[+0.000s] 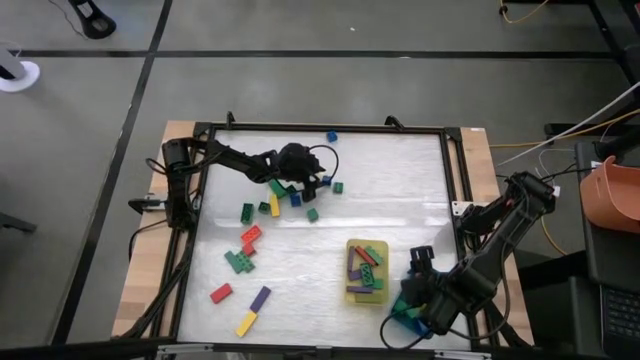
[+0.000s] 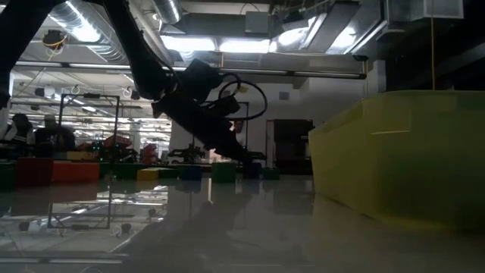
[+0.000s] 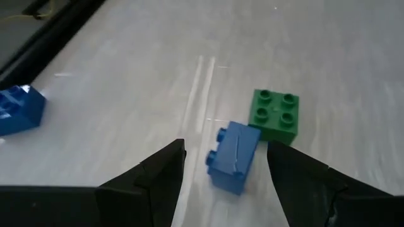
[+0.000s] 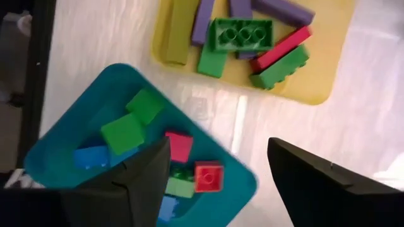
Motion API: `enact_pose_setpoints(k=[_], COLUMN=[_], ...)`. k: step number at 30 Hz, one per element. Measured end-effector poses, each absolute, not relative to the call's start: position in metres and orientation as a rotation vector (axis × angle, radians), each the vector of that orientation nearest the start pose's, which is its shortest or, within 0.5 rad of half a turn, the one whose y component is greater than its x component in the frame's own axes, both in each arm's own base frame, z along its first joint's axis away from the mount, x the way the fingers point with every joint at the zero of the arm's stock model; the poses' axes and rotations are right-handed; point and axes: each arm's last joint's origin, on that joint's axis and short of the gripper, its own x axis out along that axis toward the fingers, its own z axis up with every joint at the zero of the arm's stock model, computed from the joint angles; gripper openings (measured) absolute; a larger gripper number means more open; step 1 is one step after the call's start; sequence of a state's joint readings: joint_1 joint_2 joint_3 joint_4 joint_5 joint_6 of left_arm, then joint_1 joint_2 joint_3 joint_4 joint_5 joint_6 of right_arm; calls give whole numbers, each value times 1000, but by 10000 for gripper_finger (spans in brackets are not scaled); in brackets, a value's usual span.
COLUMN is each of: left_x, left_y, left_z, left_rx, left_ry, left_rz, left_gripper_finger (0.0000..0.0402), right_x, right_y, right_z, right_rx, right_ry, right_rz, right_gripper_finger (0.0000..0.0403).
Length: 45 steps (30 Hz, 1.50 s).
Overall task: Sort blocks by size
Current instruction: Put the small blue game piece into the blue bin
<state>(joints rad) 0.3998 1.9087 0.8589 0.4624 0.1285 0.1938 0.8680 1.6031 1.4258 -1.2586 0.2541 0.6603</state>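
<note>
My left gripper is open at the far middle of the table. Its fingers stand on either side of a small blue brick that lies on its side, without touching it. A small green cube rests on the table just beyond it. My right gripper is open and empty above the teal tray, which holds several small green, blue and red cubes. The yellow tray holds long purple, green, red and yellow bricks.
More bricks lie loose left of centre: yellow, green, red, green, red, purple and yellow. A blue one lies by the far edge. A black frame rims the table.
</note>
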Motion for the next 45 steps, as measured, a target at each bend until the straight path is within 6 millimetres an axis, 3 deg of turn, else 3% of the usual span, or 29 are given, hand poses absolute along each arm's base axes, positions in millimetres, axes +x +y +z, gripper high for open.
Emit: enact_pose_setpoints(k=[15, 21, 26, 29, 34, 36, 39, 45], left_x=[335, 343, 355, 356, 355, 354, 353, 349], left_y=[135, 138, 143, 143, 142, 142, 142, 135], left_z=[115, 95, 91, 91, 91, 94, 105, 150], left_rx=[46, 30, 40, 46, 37, 7, -71, -259], left_ry=[607, 648, 637, 640, 647, 650, 634, 523], left_rz=[191, 183, 184, 177, 168, 179, 218, 210], left_gripper_finger=[214, 214, 212, 188, 101, 73, 73, 73], right_x=[211, 217, 218, 218, 218, 218, 220, 230], right_y=[200, 193, 192, 192, 191, 191, 189, 177], right_z=[293, 293, 293, 293, 293, 294, 294, 298], right_rx=[-294, -289, -287, -304, -352, -396, -496, -728], right_ry=[1265, 1270, 1273, 1272, 1258, 1243, 1193, 1082], right_rz=[88, 79, 78, 92, 93, 97, 68, -50], right_gripper_finger=[266, 266, 266, 266, 266, 266, 266, 266])
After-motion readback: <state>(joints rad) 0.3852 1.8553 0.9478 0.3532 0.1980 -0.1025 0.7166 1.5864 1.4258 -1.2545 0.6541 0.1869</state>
